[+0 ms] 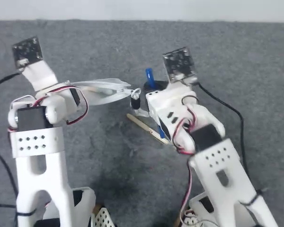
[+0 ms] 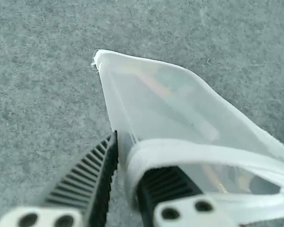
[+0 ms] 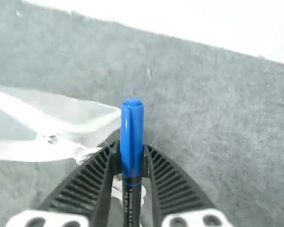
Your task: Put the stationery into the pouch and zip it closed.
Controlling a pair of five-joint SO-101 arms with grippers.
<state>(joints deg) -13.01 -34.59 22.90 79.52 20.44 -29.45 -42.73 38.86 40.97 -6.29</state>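
The translucent white pouch [image 1: 102,90] hangs just above the grey table, its mouth toward the right arm. My left gripper [image 1: 78,97] is shut on one rim of the pouch [image 2: 180,118], the rim pinched between its ribbed fingers [image 2: 97,182]; faint coloured items show through the wall. My right gripper [image 3: 131,151] is shut on a blue marker [image 3: 131,127] that stands upright, cap upward. In the high view the marker [image 1: 149,76] sits just right of the pouch's mouth. The zip pull [image 3: 51,139] dangles at the pouch's [image 3: 61,111] near corner.
A pale flat wooden stick [image 1: 143,124] lies on the grey felt under the right arm [image 1: 180,118]. The arms' white bases [image 1: 42,189] stand at the front edge, with black cables at both sides. Open felt stretches behind and to the far right.
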